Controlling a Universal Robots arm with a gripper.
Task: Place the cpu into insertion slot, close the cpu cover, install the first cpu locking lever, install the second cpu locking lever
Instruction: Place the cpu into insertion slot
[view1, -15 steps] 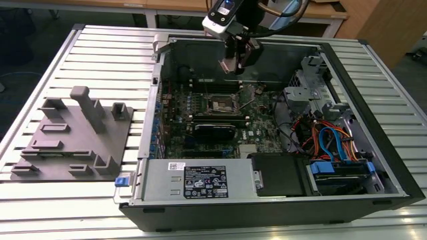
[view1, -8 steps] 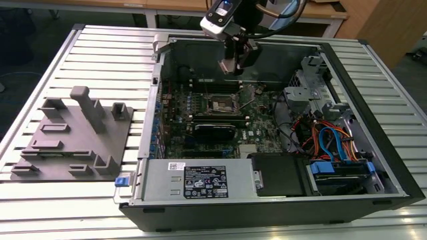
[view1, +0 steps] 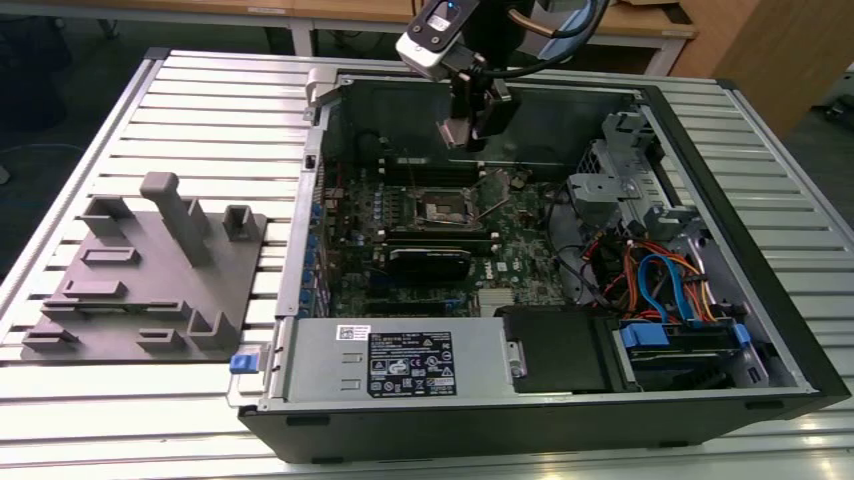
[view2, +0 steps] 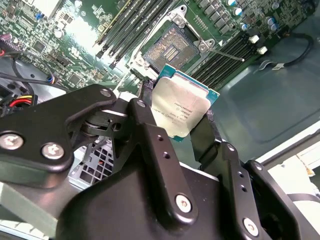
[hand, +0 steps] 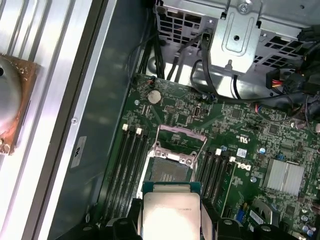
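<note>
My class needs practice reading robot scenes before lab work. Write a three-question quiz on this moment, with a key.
1. Fill in: the gripper is shut on the ___.
2. True or false: the insertion slot already holds a chip.
3. In the exterior view, the grey fixture block lies: A) on the exterior view's left of the computer case; B) on its right; C) inside it.
Key: 1 the cpu; 2 false, it is bare; 3 A.

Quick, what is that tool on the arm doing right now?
Tool: closed on the cpu, which is not yet in the insertion slot.
</note>
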